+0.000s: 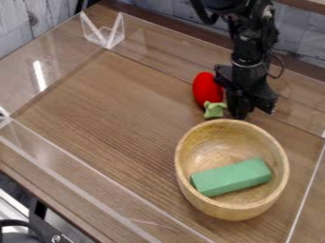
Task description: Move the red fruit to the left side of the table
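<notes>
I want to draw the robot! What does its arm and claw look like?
The arm is all black, made of chunky jointed blocks, with dark cables running along it near the top. Its gripper is black too, a boxy piece with short stubby fingers at the bottom. No markings are readable.

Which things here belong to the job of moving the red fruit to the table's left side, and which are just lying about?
Job: red fruit, gripper, table.
Lying about: wooden bowl, green block inside it.
</notes>
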Robot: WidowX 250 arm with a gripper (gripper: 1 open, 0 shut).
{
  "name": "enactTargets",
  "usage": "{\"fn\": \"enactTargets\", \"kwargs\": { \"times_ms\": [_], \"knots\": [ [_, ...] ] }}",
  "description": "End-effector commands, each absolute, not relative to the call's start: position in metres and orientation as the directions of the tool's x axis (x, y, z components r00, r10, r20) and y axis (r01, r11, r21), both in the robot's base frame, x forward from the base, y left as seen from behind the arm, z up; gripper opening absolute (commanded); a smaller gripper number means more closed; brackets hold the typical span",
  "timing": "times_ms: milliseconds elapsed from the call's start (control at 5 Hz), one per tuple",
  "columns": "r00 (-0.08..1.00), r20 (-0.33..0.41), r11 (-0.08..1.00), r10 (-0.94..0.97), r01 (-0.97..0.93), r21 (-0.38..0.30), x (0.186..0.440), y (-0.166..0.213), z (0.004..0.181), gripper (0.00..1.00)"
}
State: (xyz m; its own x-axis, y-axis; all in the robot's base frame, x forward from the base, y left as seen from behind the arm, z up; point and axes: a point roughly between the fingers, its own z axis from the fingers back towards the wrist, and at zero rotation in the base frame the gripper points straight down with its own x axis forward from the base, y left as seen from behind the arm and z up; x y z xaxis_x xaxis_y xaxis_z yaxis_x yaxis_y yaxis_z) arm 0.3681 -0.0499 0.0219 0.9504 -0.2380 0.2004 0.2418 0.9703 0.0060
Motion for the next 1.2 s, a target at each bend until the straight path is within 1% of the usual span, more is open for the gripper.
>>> {"fn": "enactTargets", "kwargs": {
  "times_ms": [0, 200, 600, 800, 1000],
  "knots": [
    [0.941, 0.277, 0.98, -0.196, 0.197, 0.022, 0.377, -0.044, 0.051, 0.0],
    [0.924, 0.306, 0.973, -0.227, 0.229, 0.03, 0.375, -0.033, 0.072, 0.0],
    [0.904, 0.375, 0.979, -0.204, 0.191, 0.072, 0.37, 0.011, 0.129, 0.0],
    [0.893, 0.4, 0.979, -0.204, 0.183, 0.092, 0.365, 0.025, 0.152, 0.0],
    [0.887, 0.376, 0.964, -0.267, 0.254, 0.084, 0.365, 0.017, 0.137, 1.0]
  ]
}}
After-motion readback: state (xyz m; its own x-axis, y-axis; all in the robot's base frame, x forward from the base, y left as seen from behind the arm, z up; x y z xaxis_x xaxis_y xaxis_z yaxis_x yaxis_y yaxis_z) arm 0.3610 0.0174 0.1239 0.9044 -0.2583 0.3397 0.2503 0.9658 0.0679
